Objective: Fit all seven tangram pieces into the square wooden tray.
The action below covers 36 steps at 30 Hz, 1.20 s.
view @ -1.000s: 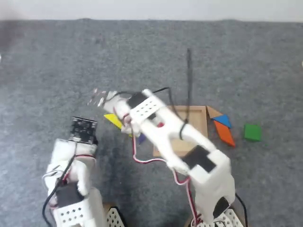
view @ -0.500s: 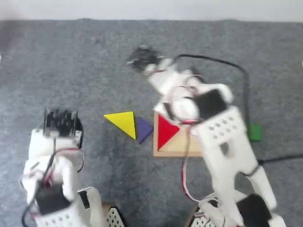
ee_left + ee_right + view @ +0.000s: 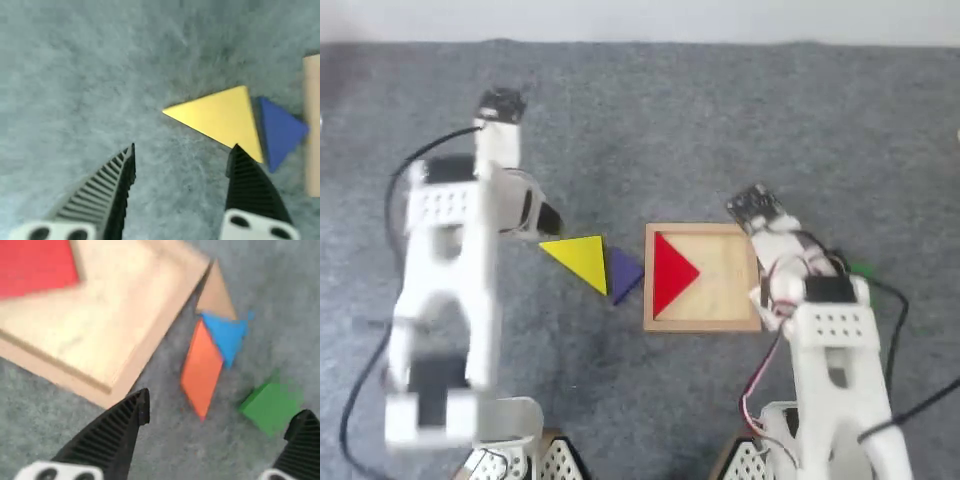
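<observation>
Grey felt covers the whole table (image 3: 740,120), and the square wooden tray (image 3: 720,285) sits flat on it between the two arms. One piece lies inside: a red triangle (image 3: 670,272) with its long edge against the tray's left wall and its point aimed at the middle. The rest of the tray floor is bare wood.

Just outside that left wall is a dark blue triangle (image 3: 623,272), its tip right beside the rim, and a larger yellow triangle (image 3: 580,258) touches its other side. The left gripper (image 3: 183,148) hangs over the felt next to the yellow piece. Its jaws are spread wide with nothing between them, and one ribbed fingertip (image 3: 239,160) overlaps the yellow triangle's lower corner in the wrist camera.

On the far side of the tray, the right gripper (image 3: 222,405) is spread wide too and holds nothing. Below it on the felt lie four loose pieces. A tan triangle (image 3: 215,292) is against the tray's outer wall. A light blue triangle (image 3: 226,335) and an orange parallelogram (image 3: 201,367) touch each other near the corner. A green square (image 3: 270,407) lies a little apart from them.
</observation>
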### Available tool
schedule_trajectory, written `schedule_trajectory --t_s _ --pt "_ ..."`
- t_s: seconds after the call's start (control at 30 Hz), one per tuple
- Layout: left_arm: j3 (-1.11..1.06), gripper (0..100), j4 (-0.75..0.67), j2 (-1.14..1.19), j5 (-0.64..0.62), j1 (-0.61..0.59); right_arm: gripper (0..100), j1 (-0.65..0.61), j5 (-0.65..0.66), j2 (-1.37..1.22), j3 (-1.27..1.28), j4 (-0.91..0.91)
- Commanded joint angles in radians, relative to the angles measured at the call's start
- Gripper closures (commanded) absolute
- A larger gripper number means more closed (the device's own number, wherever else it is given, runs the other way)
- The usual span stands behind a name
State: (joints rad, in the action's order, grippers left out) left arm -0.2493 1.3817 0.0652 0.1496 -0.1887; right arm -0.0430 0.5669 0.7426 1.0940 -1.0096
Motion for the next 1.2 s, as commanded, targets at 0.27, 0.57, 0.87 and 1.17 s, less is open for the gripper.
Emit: schedule_trajectory --t_s 0.27,0.57,0.87,1.17 --pt "0.064 71 -0.049 0.203 -0.021 0.077 57.8 0.028 -0.029 0.128 0.158 0.128" --pt "0.065 71 -0.112 0.347 -0.025 0.170 57.8 0.030 -0.028 0.128 0.198 0.143" --pt "0.084 71 -0.078 0.216 -0.133 0.203 57.8 0.030 -0.028 0.127 0.219 0.182" --pt "0.171 71 -0.212 0.328 -0.371 0.245 57.8 0.030 -0.028 0.127 0.224 0.182"
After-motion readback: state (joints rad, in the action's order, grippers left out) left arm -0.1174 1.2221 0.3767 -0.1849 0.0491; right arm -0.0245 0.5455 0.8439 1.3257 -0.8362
